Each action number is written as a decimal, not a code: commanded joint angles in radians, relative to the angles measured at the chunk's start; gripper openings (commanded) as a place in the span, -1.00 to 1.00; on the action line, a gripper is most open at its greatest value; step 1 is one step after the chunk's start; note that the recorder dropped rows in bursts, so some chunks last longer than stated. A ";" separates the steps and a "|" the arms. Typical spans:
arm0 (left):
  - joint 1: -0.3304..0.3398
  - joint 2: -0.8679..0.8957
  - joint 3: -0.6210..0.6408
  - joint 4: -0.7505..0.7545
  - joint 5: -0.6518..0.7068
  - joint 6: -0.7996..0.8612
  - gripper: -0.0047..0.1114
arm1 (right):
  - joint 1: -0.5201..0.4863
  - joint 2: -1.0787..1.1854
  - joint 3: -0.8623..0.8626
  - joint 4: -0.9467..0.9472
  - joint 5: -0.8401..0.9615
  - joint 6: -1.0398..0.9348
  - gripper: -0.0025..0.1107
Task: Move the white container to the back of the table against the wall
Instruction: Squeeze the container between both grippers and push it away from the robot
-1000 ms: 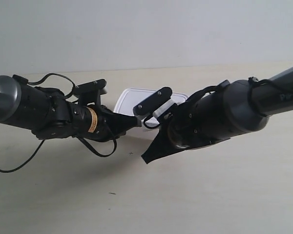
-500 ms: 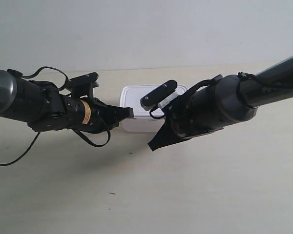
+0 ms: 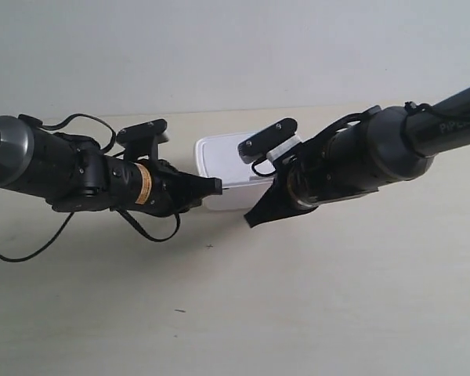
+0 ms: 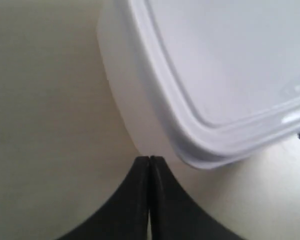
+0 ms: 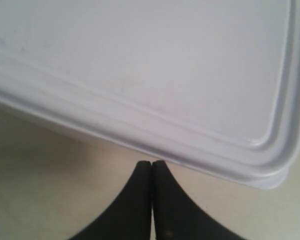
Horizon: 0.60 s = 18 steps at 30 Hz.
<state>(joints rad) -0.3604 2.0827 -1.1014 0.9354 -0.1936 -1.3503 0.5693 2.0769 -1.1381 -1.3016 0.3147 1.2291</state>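
- Sitting on the table (image 3: 313, 313) toward its back edge is the white container (image 3: 225, 166), lid on, with a strip of tabletop showing between it and the wall (image 3: 219, 47).
- Two black arms reach in from either side of the exterior view and meet at the container's near side, covering part of its front wall and one end of the lid.
- A loose black cable (image 3: 27, 249) hangs from the arm at the exterior view's left, which also carries a yellow band (image 3: 144, 188).
- A few tiny dark specks (image 3: 179, 311) lie on the table in front of the arms, well apart from the container.
- The left gripper (image 4: 149, 161) has its two black fingers pressed together with nothing between them. The joined tip sits right at the container's side wall, just below a rounded corner of the lid rim.
- The right gripper (image 5: 152, 164) is likewise closed on nothing, fingers flat against each other. Its tip lies just beside the long edge of the lid rim; whether it touches the container cannot be told.
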 commanded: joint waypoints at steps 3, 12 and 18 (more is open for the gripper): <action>-0.032 0.004 -0.008 0.071 -0.134 -0.105 -0.92 | -0.025 0.016 -0.037 0.001 -0.025 -0.016 -0.96; -0.032 0.062 -0.081 0.071 -0.094 -0.118 -0.92 | -0.025 0.023 -0.055 0.003 -0.044 -0.019 -0.96; -0.030 0.091 -0.129 0.071 -0.068 -0.122 -0.92 | -0.025 0.031 -0.057 -0.017 -0.044 -0.027 -0.96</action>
<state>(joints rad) -0.3916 2.1696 -1.2099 1.0046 -0.2828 -1.4661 0.5488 2.0978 -1.1851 -1.2998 0.2743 1.2115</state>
